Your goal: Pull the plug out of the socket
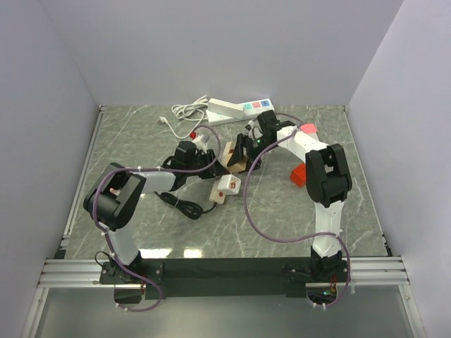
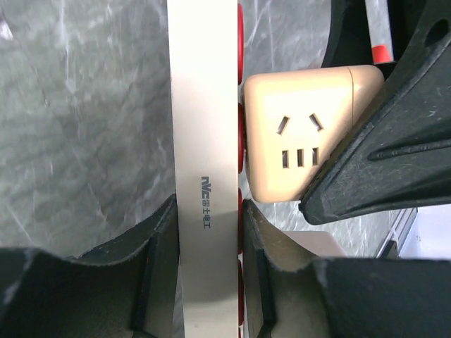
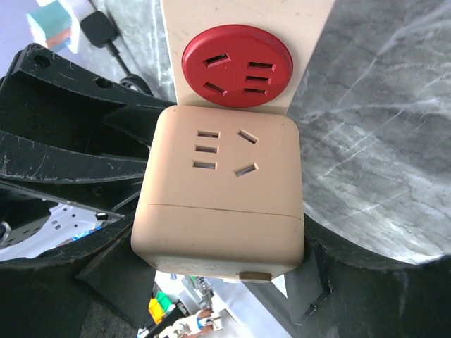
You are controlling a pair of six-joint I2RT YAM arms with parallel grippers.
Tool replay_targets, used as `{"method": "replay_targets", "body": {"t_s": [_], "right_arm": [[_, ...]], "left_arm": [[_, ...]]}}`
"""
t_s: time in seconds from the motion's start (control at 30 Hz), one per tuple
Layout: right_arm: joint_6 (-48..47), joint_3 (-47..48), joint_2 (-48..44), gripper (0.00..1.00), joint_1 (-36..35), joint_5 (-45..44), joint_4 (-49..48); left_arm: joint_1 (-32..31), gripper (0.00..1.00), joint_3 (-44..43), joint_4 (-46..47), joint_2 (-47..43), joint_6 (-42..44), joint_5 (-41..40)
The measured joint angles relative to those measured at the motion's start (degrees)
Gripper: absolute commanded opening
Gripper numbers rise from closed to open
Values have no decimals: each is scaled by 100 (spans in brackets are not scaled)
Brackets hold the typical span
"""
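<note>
Left gripper, bottom of its wrist view: jaws clamped on the beige strip, bracing it. Centre: cube adapter seated on that strip below a red socket, with the right gripper closed round it. The step looks like brace-and-pull, and next wants a straight draw away.

Black cord and second cube are lower centre, the cord running out of the beige strip's end, the cube seated on that strip. Plug, upper left of the right wrist view, sits near the white strip; cannot tell whether it is seated or loose.
</note>
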State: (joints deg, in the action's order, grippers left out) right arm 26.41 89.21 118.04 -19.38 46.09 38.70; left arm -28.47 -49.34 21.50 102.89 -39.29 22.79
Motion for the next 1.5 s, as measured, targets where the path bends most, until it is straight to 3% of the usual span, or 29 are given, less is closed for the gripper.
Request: {"method": "replay_targets", "body": {"t_s": [0.23,0.4,0.53,0.67,0.87,1.0,1.13,1.33,1.5], "right_arm": [[162,-282,-22,0,-107,-33,-387],[1368,-1453,-686,0,-634,-1056,-1598],[1840,-1738,-1032,0,-859,-1729,-1840],[1443,-1233,-839,0,-708,-1513,-1193],[20,667,66,0,-122,-389,599],[-472,1086,306,0,76,149,1016],[-256,476,96,0,-44,-2,466],[981,-1084,-905,0,-643,-1156,-756],[1311,-1049,-1486,0,-848,-1176,-817]], "left_arm": [[4,1,-22,-192,11,39,-59],[85,1,35,-684,22,24,205],[138,1,35,-769,17,26,391],[151,1,37,-710,2,22,433],[164,1,-7,39,-46,-52,166],[164,1,-46,278,-76,-50,68],[153,1,-33,74,-61,-20,92],[219,1,28,-680,11,-24,201],[426,1,20,-776,2,-46,186]]}}
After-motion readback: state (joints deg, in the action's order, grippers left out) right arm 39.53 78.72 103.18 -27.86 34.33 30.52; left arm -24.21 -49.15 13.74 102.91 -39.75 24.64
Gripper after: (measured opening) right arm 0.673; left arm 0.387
